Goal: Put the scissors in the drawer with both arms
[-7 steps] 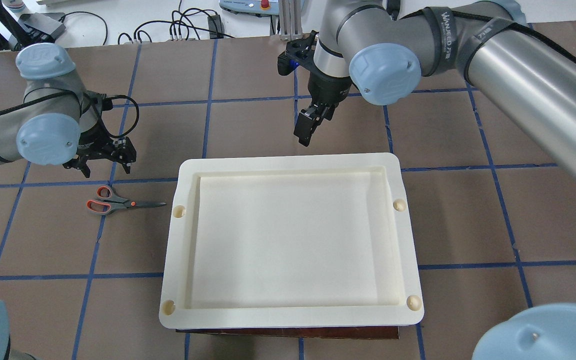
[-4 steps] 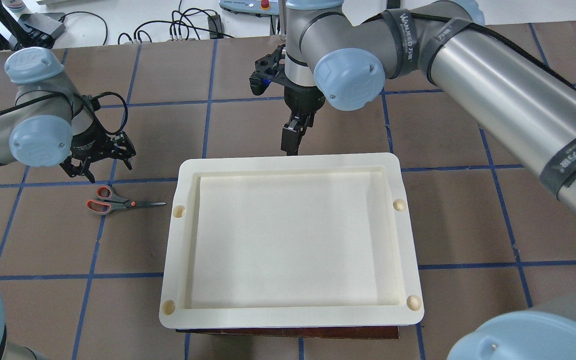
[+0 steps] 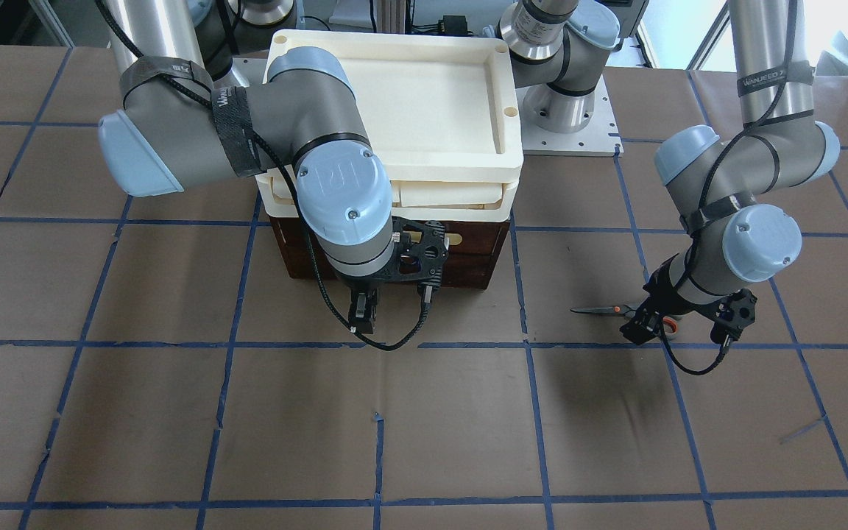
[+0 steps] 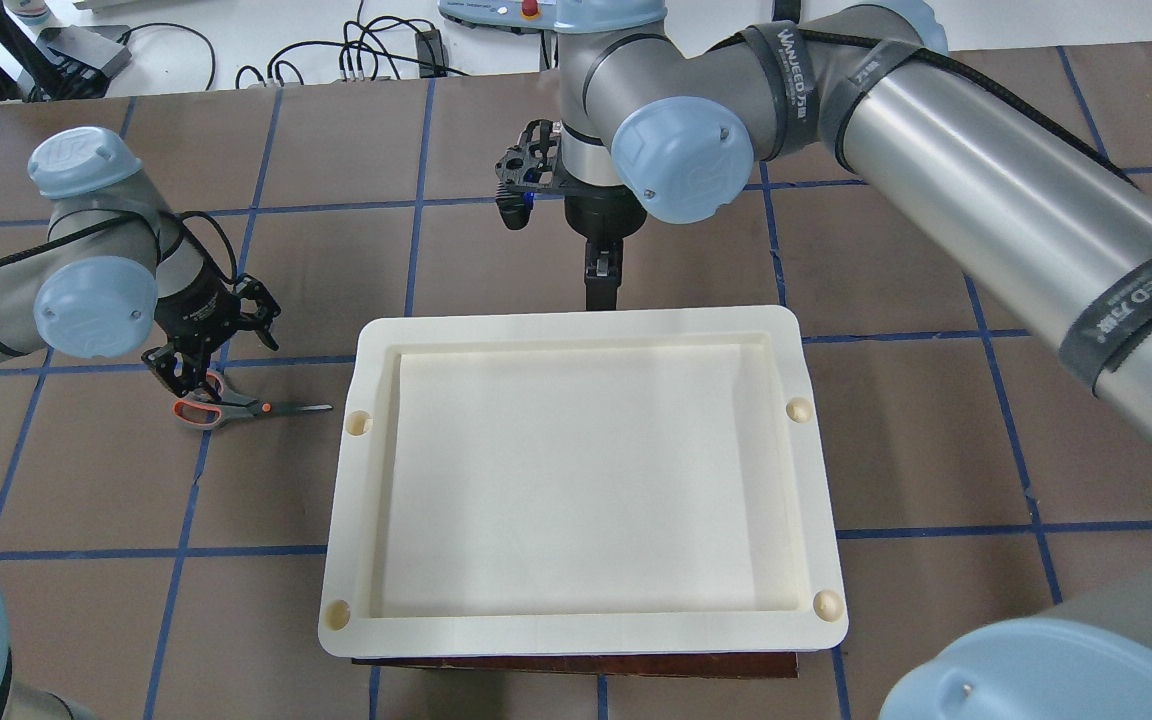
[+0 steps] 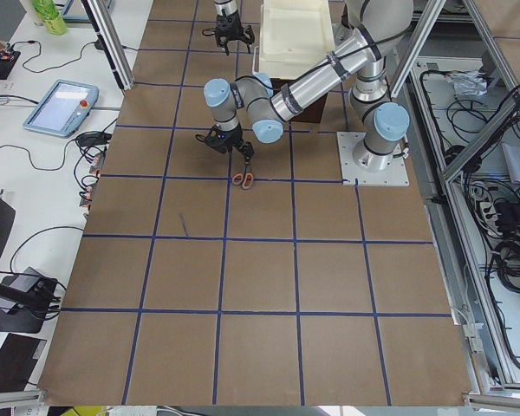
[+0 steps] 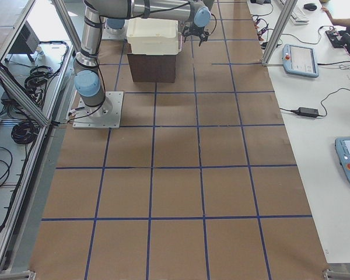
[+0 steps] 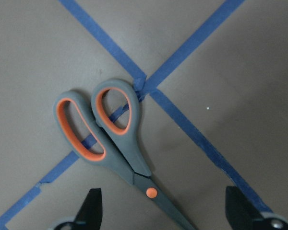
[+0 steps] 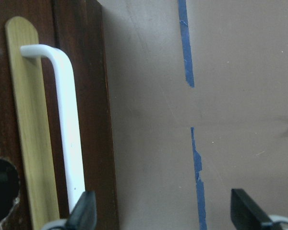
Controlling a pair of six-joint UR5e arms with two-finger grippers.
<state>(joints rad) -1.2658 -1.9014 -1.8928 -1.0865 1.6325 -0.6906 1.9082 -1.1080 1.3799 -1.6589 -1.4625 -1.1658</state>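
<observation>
Both spread wide, empty: left end effector should straddle the scissors squarely at the pivot, right end effector sits beside the drawer handle.

Scissors left of drawer; trays seemingly atop.

We read "WANJEED" on the black strap round the right arm, and the same word on the band round the left arm. No logo marks the right arm's blue joint cap.
</observation>
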